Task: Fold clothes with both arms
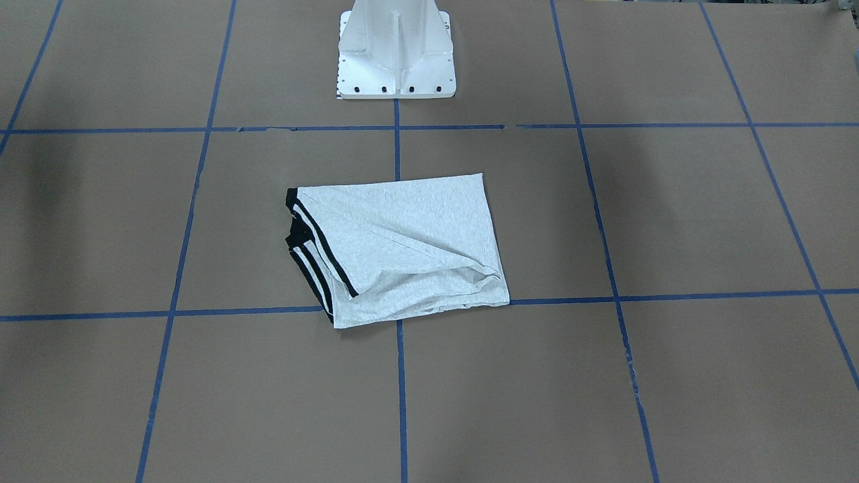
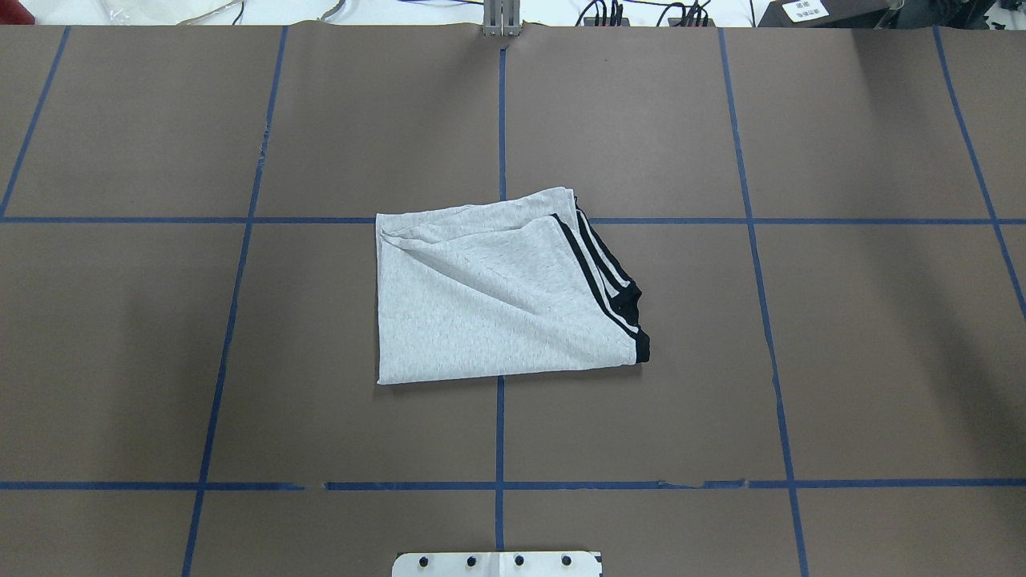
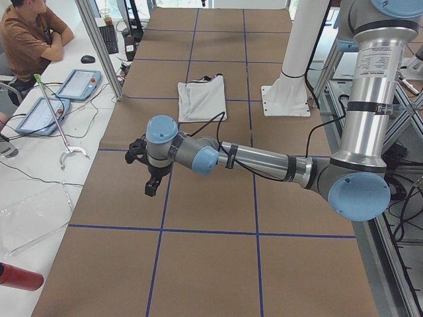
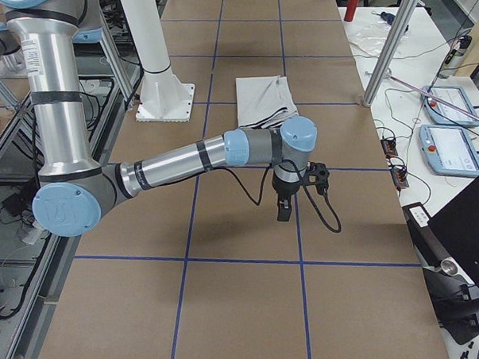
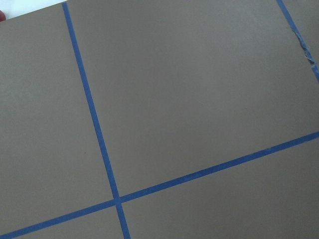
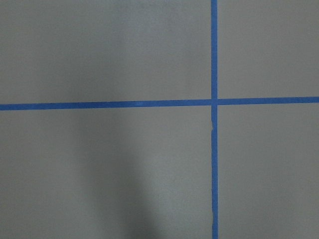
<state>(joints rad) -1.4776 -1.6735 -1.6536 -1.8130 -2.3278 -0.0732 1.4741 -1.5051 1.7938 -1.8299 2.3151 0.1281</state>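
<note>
The light grey T-shirt (image 1: pixel 402 248) lies folded into a rough rectangle at the table's middle, black stripes along one edge; its print is hidden. It also shows in the overhead view (image 2: pixel 497 296) and both side views (image 3: pixel 201 99) (image 4: pixel 264 99). The left arm (image 3: pixel 258 158) reaches out over the table's left end, its gripper (image 3: pixel 152 188) pointing down above bare table, far from the shirt. The right arm (image 4: pixel 183 158) does the same at the right end, its gripper (image 4: pixel 283 213) above bare table. I cannot tell whether either gripper is open or shut. Both wrist views show almost only brown table and blue tape.
The white pedestal base (image 1: pixel 396 54) stands behind the shirt. A seated operator (image 3: pixel 26 33), teach pendants (image 3: pixel 79 82) and a red bottle (image 3: pixel 20 276) are at a side bench along the table's front edge. The same pendants (image 4: pixel 451 107) show in the right view.
</note>
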